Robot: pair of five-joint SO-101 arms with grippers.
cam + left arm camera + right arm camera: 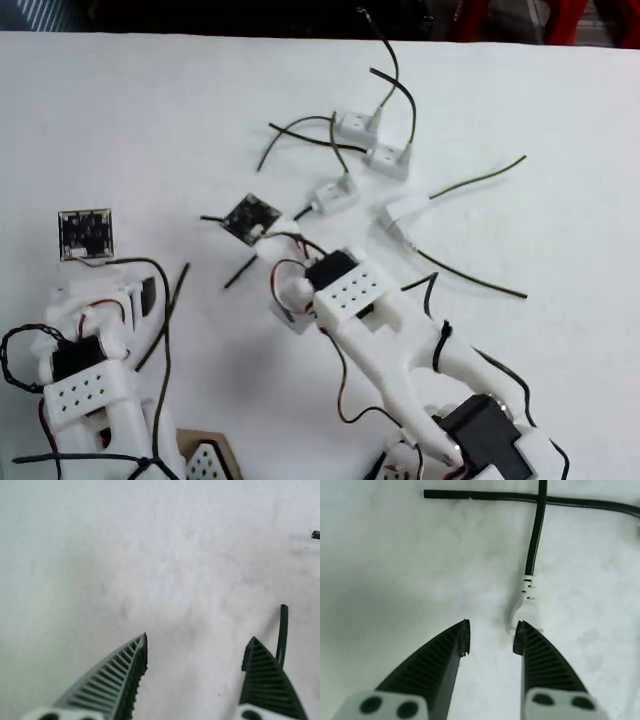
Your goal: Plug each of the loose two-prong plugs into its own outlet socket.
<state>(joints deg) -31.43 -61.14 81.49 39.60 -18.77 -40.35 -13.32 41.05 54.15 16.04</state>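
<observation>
My right gripper (490, 632) is open low over the white table. A small white two-prong plug (526, 607) on a dark cord (536, 535) lies against the inner tip of one finger, not clamped. From above, this plug (268, 244) lies just beyond the right arm (350, 292). Two white outlet sockets (357, 125) (388, 158) sit at the back centre, each with a cord. Two more white outlet sockets sit in front of them, each with a plug in it. My left gripper (198, 640) is open over bare table, a dark cord end (283, 627) beside one finger.
Two small black square boards (85, 233) (250, 217) are mounted on the arms, one at each wrist. Loose dark cords (470, 273) trail across the middle and right. The table's far edge (200, 34) meets a dark background.
</observation>
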